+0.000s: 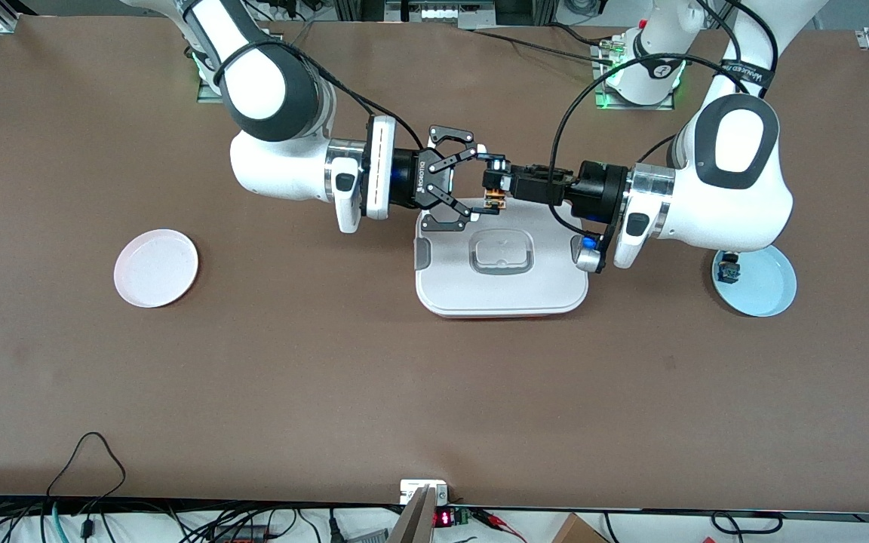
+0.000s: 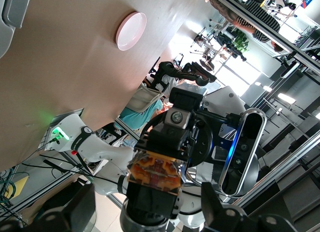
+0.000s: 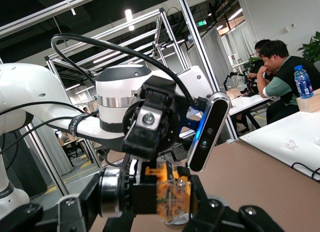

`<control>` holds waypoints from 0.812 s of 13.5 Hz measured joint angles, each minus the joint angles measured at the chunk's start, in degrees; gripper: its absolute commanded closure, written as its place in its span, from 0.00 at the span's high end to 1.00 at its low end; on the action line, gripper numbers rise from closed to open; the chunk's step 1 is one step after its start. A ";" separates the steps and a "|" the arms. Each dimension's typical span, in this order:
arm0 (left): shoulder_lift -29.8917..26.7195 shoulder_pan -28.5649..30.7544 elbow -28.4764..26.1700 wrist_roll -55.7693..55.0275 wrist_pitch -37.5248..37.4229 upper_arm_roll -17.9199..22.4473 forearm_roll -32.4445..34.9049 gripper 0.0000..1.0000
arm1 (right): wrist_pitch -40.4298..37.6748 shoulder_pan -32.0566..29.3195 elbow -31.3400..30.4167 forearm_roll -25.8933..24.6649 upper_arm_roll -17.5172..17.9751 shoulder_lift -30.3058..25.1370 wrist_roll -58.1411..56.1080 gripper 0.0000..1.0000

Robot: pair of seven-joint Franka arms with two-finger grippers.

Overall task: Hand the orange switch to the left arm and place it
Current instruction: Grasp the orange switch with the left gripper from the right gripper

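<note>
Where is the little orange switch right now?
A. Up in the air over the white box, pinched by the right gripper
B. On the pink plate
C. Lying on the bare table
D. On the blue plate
A. The orange switch sits pinched in the right gripper above the edge of the white box, while the left gripper is spread open around it; the pink plate holds nothing.

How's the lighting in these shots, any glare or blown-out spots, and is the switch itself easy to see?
Front view: even overhead light, soft shadows under both arms, mild sheen on the box. Left wrist view: windows in the background are blown out, while the orange switch stays readable in the right pincer. Right wrist view: ceiling strip lights glare; the switch shows clearly.
</note>
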 measured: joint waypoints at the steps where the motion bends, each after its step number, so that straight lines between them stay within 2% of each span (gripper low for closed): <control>1: 0.00 0.00 -0.06 0.00 0.01 0.00 0.00 0.65 | 0.00 0.00 0.00 0.00 0.00 0.00 -0.02 0.05; 2: 0.00 0.00 -0.10 0.00 0.04 0.00 0.00 0.55 | 0.00 0.00 0.00 0.00 0.00 0.00 -0.03 0.05; 5: -0.05 0.04 -0.12 0.10 0.33 0.03 -0.14 0.10 | -0.02 0.05 -0.05 0.01 0.01 0.10 -0.08 0.05; 6: -0.06 0.05 -0.12 0.72 0.33 0.03 -0.15 0.04 | -0.04 0.06 -0.05 0.06 0.02 0.12 0.18 0.05; 9: -0.06 0.05 -0.12 0.78 0.45 0.03 -0.15 0.00 | 0.19 0.09 -0.03 0.11 0.03 0.11 0.18 0.08; 10: -0.06 0.08 -0.12 0.78 0.45 0.03 -0.15 0.00 | 0.32 0.14 -0.02 0.23 0.03 0.11 0.18 0.24; 11: -0.07 0.11 -0.12 0.79 0.44 0.03 -0.15 0.00 | 0.45 0.19 -0.01 0.35 0.03 0.11 0.18 0.87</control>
